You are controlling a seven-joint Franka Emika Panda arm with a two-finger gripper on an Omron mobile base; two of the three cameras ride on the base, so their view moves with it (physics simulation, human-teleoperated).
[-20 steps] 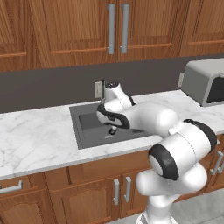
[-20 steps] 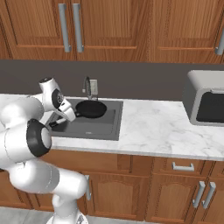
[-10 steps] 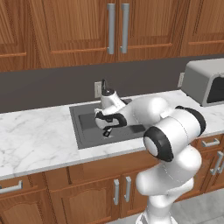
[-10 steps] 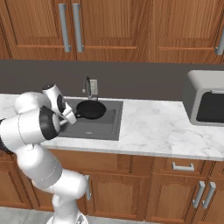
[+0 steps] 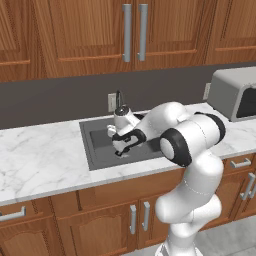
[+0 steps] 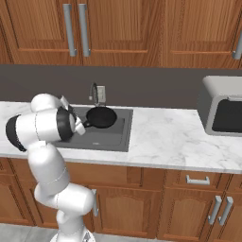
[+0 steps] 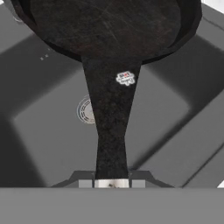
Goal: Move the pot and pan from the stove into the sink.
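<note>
The hand view shows the end effector point(image 7: 112, 183) clenched on the pan point(image 7: 109, 39) handle, above the sink point(image 7: 175, 113) drain. The right base view shows the pan point(image 6: 100, 116) over the basin's back, near the faucet point(image 6: 93, 92). The arm point(image 5: 170, 120) reaches low over the tabletop point(image 5: 40, 155) into the sink point(image 5: 100, 150).
</note>
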